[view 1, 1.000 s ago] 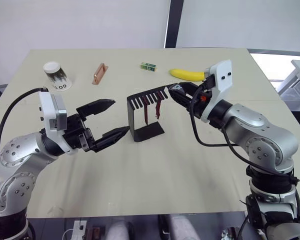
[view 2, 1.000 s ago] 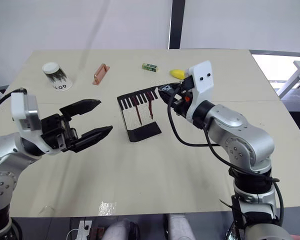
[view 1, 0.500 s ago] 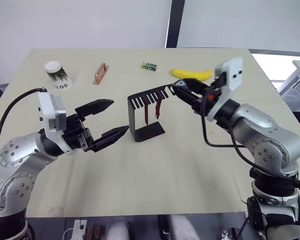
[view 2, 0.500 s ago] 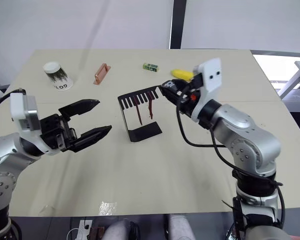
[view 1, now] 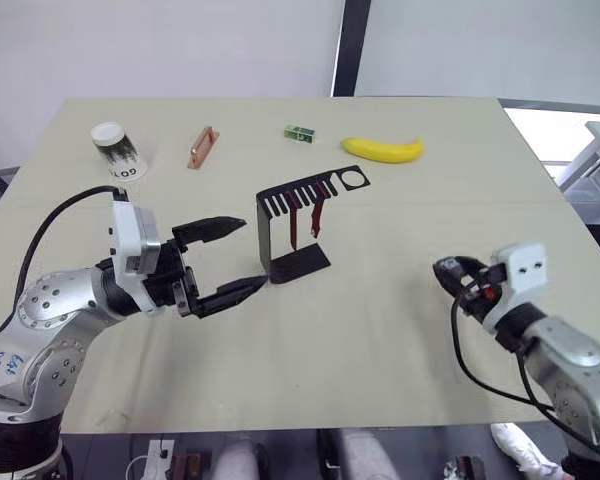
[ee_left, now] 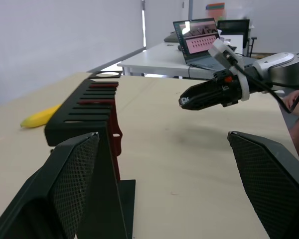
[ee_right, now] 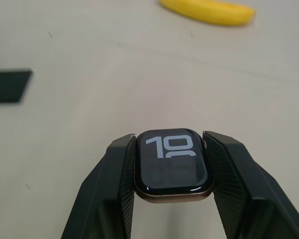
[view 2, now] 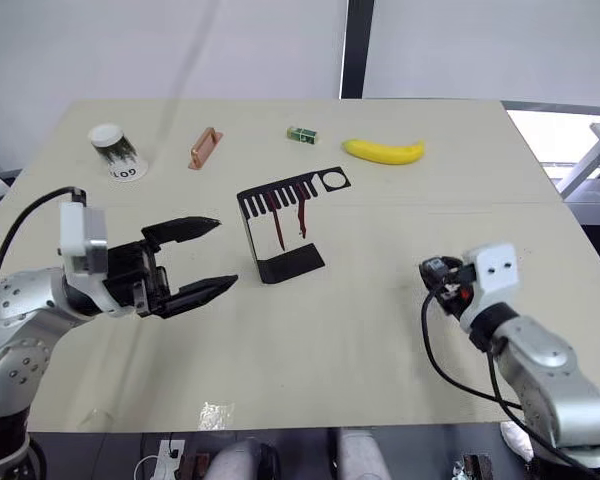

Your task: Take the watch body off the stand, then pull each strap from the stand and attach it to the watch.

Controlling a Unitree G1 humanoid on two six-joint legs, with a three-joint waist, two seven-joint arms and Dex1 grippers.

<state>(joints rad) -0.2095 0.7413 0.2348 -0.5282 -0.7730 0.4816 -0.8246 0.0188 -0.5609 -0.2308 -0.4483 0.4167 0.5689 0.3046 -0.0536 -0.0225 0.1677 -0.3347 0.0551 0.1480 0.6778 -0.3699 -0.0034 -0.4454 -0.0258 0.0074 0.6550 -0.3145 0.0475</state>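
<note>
The right gripper [ee_right: 172, 199] is clamped on the watch body [ee_right: 172, 167], one black finger [ee_right: 114, 191] pressed to each side of the case, the lit screen showing large white digits and facing the wrist camera. In the head views that gripper [view 2: 436, 272] sits low at about 4 o'clock from the stand [view 2: 280, 225], well apart from it, over bare table [view 2: 380, 330]. The stand is upright near the table's centre, flat base toward the robot and comb-like slotted top running toward 2 o'clock, ending in the round hole [view 2: 334, 181] — the hole is open, with table surface visible through it. Two dark red straps [view 2: 289, 217] hang side by side from the slots, both on the stand and apart from the watch body. The left gripper [view 2: 208, 258] is spread wide, holding nothing, its fingertips just beside the stand at about 8 o'clock from it; whether the lower fingertip touches the base cannot be told. In the left wrist view its two meshed fingers [ee_left: 72, 184] frame the stand's near edge, with the right gripper and watch beyond. Along the far side of the table lie a banana [view 2: 383, 151] at 1 o'clock from the stand, a small green box [view 2: 300, 134] at 12 o'clock, an orange-brown handle-shaped piece [view 2: 202, 148] at 11 o'clock, and an overturned paper cup [view 2: 115, 150] at 10 o'clock — all well clear of both grippers.
</note>
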